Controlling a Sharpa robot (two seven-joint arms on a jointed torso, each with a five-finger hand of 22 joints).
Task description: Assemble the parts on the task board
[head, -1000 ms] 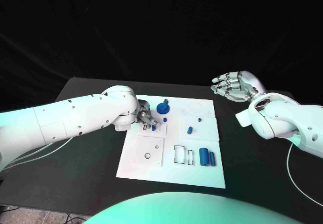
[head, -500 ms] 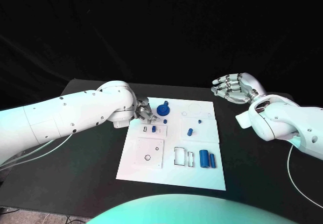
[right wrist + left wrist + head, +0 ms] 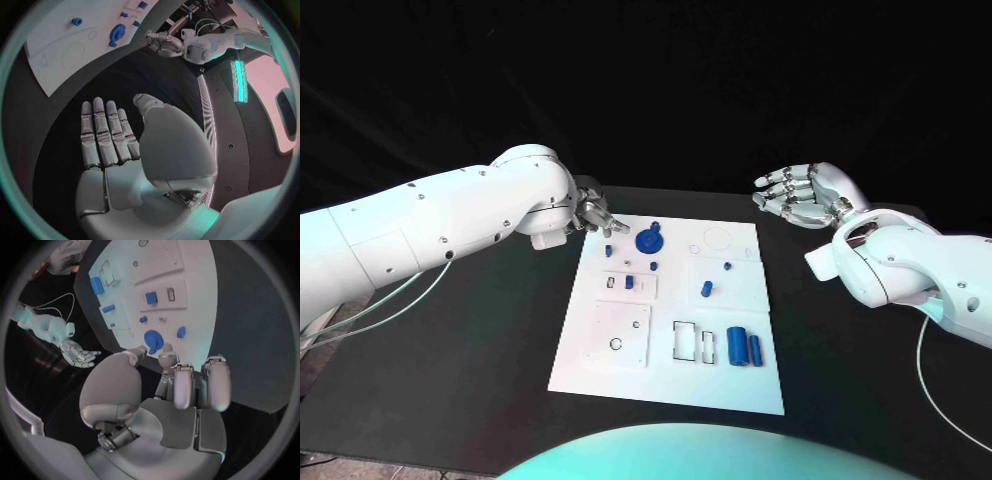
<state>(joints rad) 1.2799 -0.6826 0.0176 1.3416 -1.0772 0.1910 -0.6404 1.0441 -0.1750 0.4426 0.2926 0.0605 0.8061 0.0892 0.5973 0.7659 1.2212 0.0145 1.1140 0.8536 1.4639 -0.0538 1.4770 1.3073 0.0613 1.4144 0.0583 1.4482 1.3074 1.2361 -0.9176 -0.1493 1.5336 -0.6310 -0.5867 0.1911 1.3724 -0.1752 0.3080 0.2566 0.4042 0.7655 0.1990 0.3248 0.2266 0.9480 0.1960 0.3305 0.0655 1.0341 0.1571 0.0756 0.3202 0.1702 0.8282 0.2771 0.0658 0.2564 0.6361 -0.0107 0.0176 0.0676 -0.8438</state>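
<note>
Black table, white cables at edges.

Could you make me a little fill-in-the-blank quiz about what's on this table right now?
1. The small parts on the task board are coloured ____.
2. The right hand holds ____.
3. The table under the board is coloured ____.
4. The left hand hovers at the board's ____ corner.

Missing words: blue; nothing; black; far left

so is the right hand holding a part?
No. The right hand is flat and empty, fingers straight, off the board over bare table.
</note>
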